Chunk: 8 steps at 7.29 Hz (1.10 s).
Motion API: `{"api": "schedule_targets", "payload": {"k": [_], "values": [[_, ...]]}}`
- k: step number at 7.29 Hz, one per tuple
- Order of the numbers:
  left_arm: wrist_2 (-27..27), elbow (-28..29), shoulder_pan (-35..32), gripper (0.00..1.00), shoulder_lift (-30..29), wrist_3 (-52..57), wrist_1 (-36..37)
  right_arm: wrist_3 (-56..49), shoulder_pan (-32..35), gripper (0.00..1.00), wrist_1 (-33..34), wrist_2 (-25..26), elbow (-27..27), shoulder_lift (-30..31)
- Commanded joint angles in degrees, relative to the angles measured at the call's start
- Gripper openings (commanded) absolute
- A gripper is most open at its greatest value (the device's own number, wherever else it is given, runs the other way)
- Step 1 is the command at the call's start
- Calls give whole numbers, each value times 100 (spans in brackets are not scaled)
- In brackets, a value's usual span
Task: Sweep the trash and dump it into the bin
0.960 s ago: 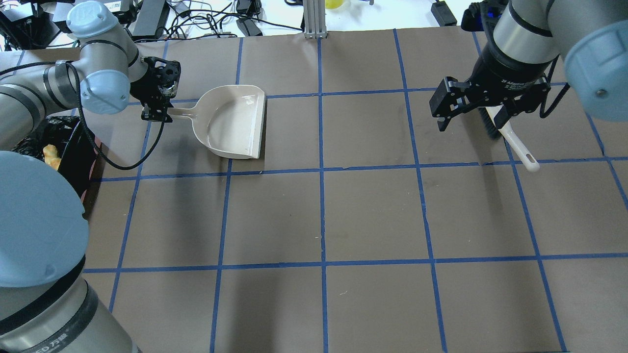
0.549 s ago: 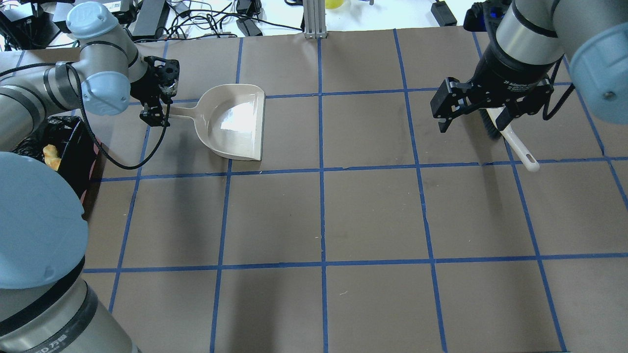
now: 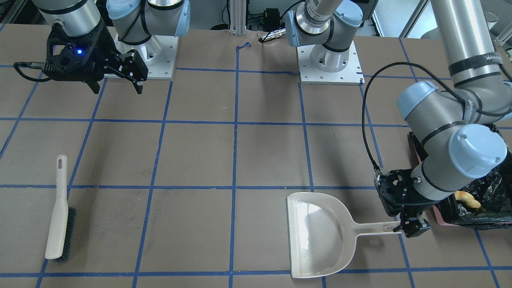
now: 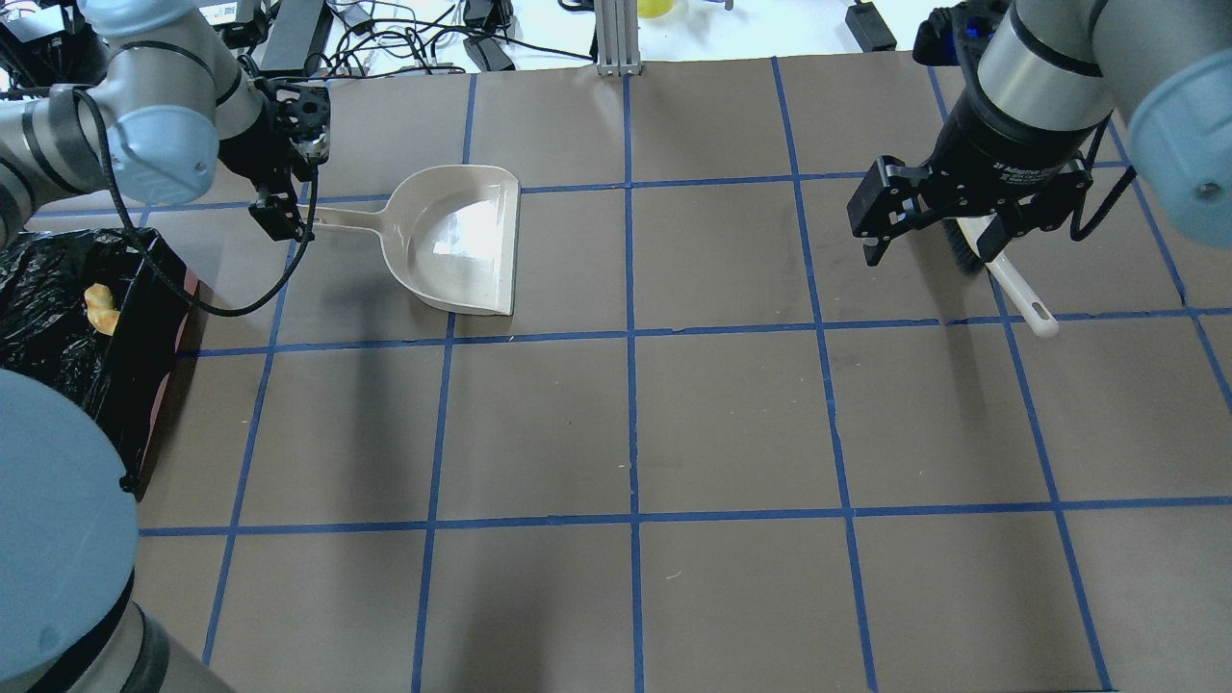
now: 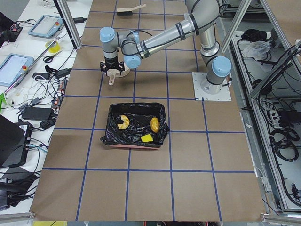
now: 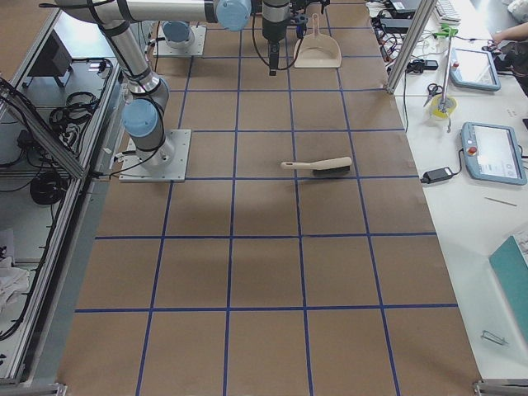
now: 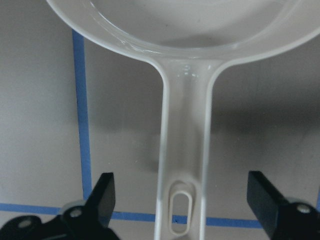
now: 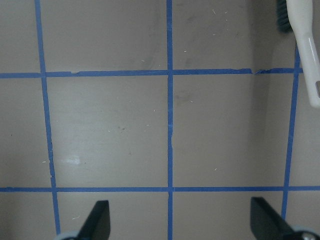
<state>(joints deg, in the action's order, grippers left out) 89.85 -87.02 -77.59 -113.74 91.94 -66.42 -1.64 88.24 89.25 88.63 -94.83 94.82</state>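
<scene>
The bin, lined with a crinkly black bag, holds the trash: a pale croissant-like piece, a golden-brown lump and a yellow sponge. The bin also shows at the left edge of the overhead view and at the right of the front view. My left gripper is open and hangs over the end of the beige dustpan's handle, its fingers well apart on either side. The dustpan lies flat and empty. My right gripper is open, empty and raised above the table.
A white hand brush with black bristles lies on the table under and beside my right gripper; its handle shows in the right wrist view. Blue tape lines mark a grid on the brown table. Cables and devices lie beyond the far edge.
My left gripper has drawn back from the dustpan handle, away from the pan, uncovering more of the bin. The dustpan shifted slightly early on. The right arm barely moved.
</scene>
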Motion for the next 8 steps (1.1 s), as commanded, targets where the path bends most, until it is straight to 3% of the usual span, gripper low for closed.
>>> {"api": "schedule_targets", "payload": {"k": [1,3,5,8], "values": [[6,18,-2,94,858,-1008,-1017,-64,0,100,4,13,0,-51],[14,-17,-2,97,1562,-1834,-1880,-73,0,100,22,240,-9,-87],[32,-8,-2,100,2003,-3499,-2137,15,0,100,22,312,-44,-87],[-3,35,-63,100,2154,-6311,-2592,-11,0,100,22,312,-123,-78]]}}
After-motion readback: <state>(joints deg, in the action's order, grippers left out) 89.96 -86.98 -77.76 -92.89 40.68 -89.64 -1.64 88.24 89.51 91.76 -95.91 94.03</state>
